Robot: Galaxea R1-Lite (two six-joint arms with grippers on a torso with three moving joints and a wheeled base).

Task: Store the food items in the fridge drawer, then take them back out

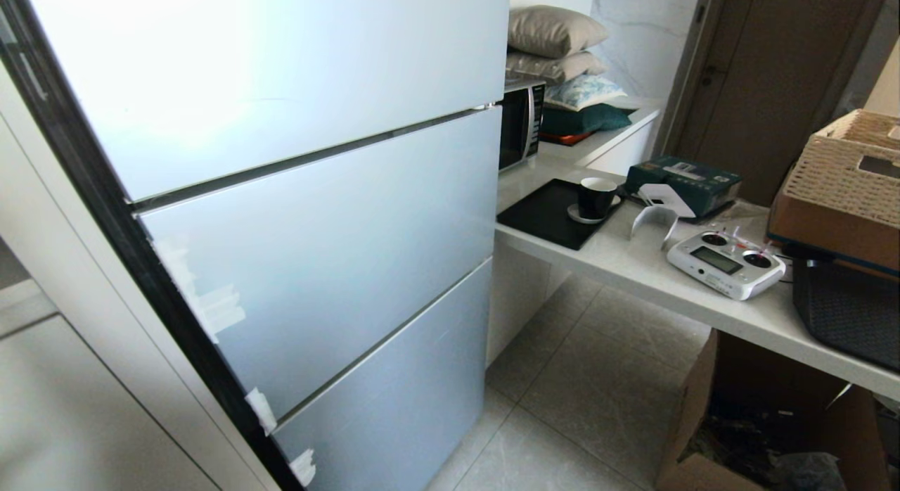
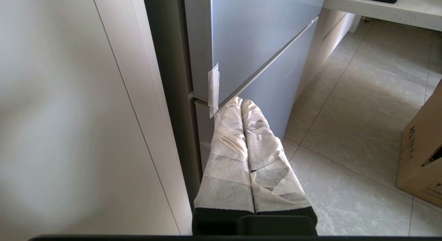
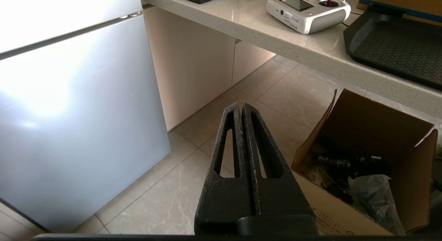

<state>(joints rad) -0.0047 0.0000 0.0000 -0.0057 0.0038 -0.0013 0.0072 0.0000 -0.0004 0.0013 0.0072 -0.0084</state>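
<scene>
You are facing the matte silver-blue, three-panel fridge (image 1: 316, 217), every panel flush and closed. The clear plastic fridge drawer is behind those panels and not visible; no orange-red ribbed food item shows in any view, so you cannot say where it sits. Judged from this, nothing is done: a panel must be opened, the drawer drawn out, food stored, then taken back out. Left gripper (image 2: 240, 102), wrapped in pale fabric tape, hangs low just beside the fridge's lower seam near a strip of white tape (image 2: 213, 89); its jaws are pressed together, empty. Right gripper (image 3: 240, 108), bare black, hangs above the grey tiled floor (image 3: 276, 96) to the right of the fridge, jaws clenched on nothing, beside an open brown cardboard box (image 3: 373, 137). Right of the fridge, the pale stone counter (image 1: 633, 262) carries a black mug (image 1: 596, 197), a white handheld radio controller (image 1: 724, 263) and a woven basket (image 1: 844, 167).
</scene>
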